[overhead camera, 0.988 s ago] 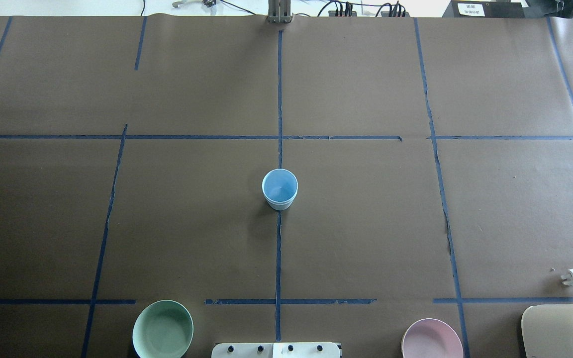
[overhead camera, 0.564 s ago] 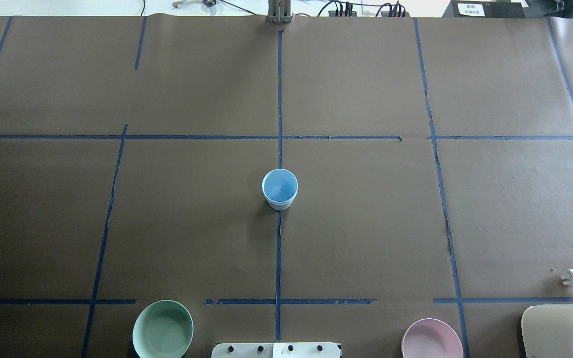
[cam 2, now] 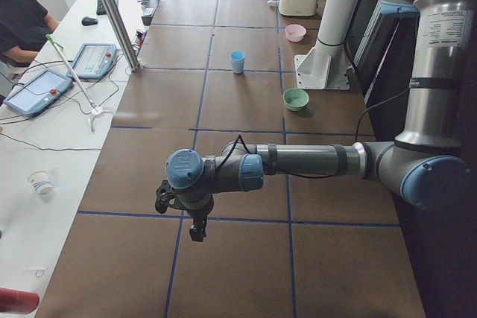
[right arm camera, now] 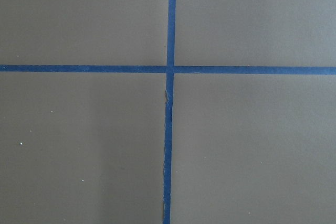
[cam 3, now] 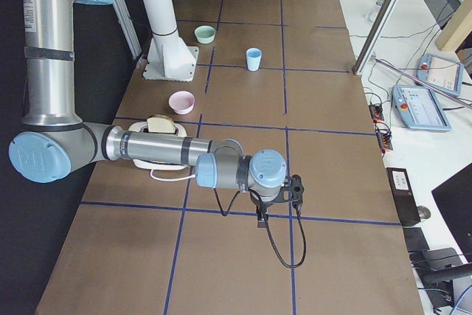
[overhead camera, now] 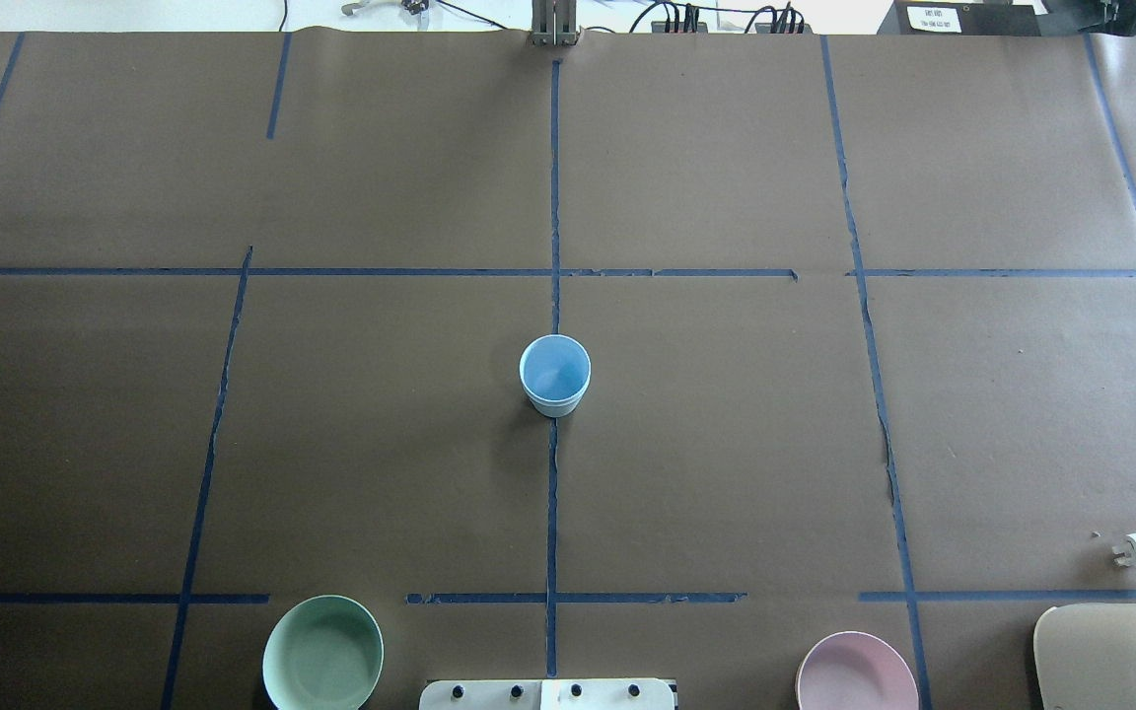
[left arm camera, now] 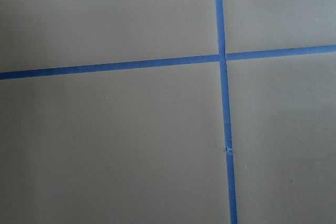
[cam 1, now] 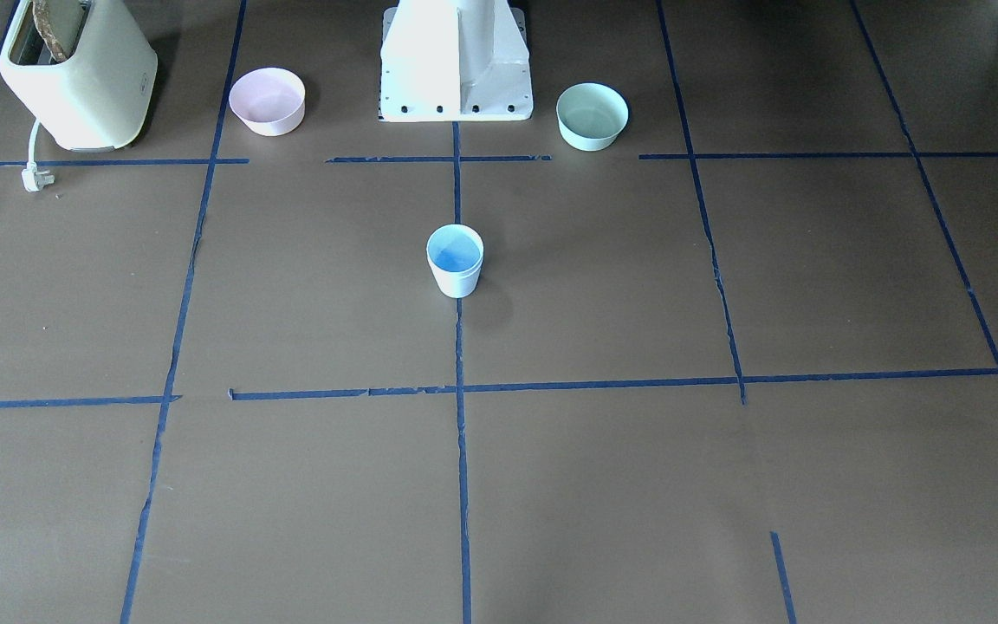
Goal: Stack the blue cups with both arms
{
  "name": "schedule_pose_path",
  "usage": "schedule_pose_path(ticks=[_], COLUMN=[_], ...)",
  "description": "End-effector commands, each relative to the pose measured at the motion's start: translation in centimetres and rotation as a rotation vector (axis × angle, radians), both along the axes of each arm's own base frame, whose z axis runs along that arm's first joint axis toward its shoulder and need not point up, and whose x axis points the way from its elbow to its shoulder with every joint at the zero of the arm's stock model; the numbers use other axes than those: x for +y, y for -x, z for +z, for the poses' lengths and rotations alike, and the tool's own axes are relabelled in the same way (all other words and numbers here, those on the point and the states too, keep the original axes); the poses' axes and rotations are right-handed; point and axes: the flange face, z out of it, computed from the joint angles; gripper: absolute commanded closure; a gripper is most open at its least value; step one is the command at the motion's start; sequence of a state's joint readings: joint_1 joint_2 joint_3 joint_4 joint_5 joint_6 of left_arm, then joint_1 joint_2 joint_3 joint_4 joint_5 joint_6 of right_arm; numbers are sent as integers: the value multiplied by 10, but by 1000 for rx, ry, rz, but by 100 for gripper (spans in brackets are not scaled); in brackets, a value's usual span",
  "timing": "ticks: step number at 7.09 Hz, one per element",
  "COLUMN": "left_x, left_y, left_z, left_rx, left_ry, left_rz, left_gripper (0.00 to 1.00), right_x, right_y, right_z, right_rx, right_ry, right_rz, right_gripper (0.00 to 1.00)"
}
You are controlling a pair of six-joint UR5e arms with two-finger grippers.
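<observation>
The blue cups (overhead camera: pixel 555 375) stand upright on the centre tape line in the middle of the table, one set in the other, with a double rim showing. They also show in the front view (cam 1: pixel 455 260) and in both side views (cam 2: pixel 237 61) (cam 3: pixel 253 58). My left gripper (cam 2: pixel 195 227) hangs over the table's left end, far from the cups. My right gripper (cam 3: pixel 262 217) hangs over the right end. Both show only in the side views, and both are open. The wrist views show only brown paper and blue tape.
A mint-green bowl (overhead camera: pixel 322 653) and a pink bowl (overhead camera: pixel 856 673) sit near the white pedestal base (cam 1: pixel 456 61). A cream toaster (overhead camera: pixel 1115 656) with a loose plug (overhead camera: pixel 1135 552) stands at the near right corner. Operators' desks with tablets (cam 2: pixel 37 91) lie beyond the far edge.
</observation>
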State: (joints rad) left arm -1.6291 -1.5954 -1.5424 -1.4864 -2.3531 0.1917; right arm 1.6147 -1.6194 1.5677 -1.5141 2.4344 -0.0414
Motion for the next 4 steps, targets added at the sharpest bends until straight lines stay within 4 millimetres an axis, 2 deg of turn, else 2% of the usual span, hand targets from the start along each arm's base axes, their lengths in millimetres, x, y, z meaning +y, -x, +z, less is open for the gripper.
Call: schedule_pose_path(ticks=[1, 4], left_x=[0, 0], left_y=[0, 0], left_z=[0, 3], left_rx=[0, 0], left_ry=[-1, 2], left_rz=[0, 3], left_gripper=[0, 0], right_x=[0, 0], right_y=[0, -1], right_z=[-1, 0], right_rx=[0, -2], right_ry=[-1, 0], right_rz=[1, 2], right_gripper=[1, 1])
